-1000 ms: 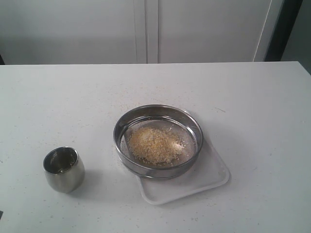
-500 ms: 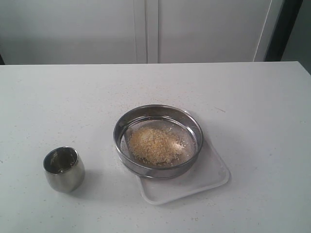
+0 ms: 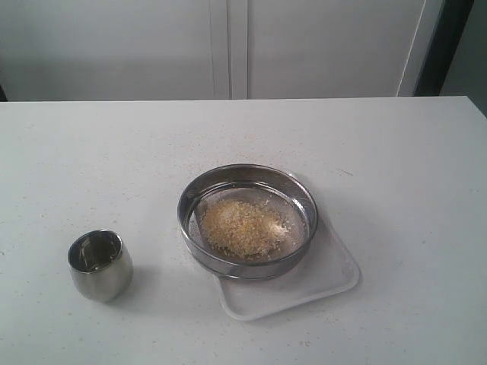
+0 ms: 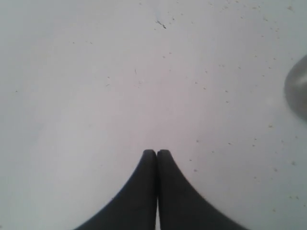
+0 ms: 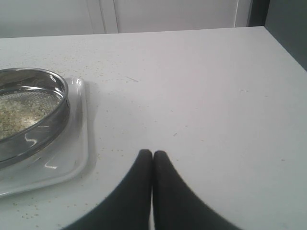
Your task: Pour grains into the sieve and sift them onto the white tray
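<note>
White panelled doors (image 3: 228, 46) stand behind a pale, speckled table (image 3: 396, 175), whose far edge runs straight across the exterior view and whose far right corner just shows.

About midway between the table's left and right sides, and well clear of the far edge, lies the white tray (image 3: 323, 280), set at an angle to the table's edges. The sieve (image 3: 185, 217) rests on top of it, covering the tray's far left part and reaching past its rim there, so that only the tray's near and right strip shows bare. The grains (image 3: 242, 226) lie as a yellowish heap on the mesh, a little towards the sieve's left side, with bare mesh around them. Tiny specks are scattered on the table around the tray.

A small rounded steel cup (image 3: 100, 280) stands upright towards the table's left edge, well apart from the sieve, with its mouth upward.

The left end effector (image 4: 157, 153) has its two dark fingers (image 4: 141, 191) pressed together with nothing between them, above bare speckled table. A blurred grey rounded shape (image 4: 298, 91) sits at the border of that view, too unclear to name.

The right end effector (image 5: 152, 154) is likewise fully closed and holds nothing. It hangs over bare table, on the side of the tray that faces the table's right edge, touching neither tray nor sieve.
</note>
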